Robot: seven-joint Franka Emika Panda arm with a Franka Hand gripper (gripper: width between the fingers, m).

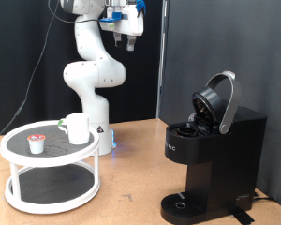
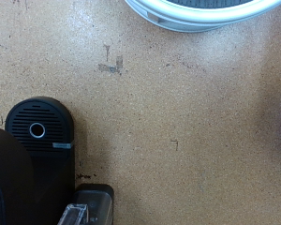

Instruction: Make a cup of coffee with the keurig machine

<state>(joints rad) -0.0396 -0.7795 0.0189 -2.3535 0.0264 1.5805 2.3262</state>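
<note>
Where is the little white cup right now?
The cup stands on the top shelf of the round white stand, at the exterior view's left, beside a small red-topped pod.

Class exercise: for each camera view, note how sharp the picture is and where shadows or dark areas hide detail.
Exterior view: evenly lit and fairly sharp; the gripper blurs into the black curtain, and the keurig machine loses detail in its dark body; the cup reads clearly. Wrist view: soft focus, flat light on the table.
</note>
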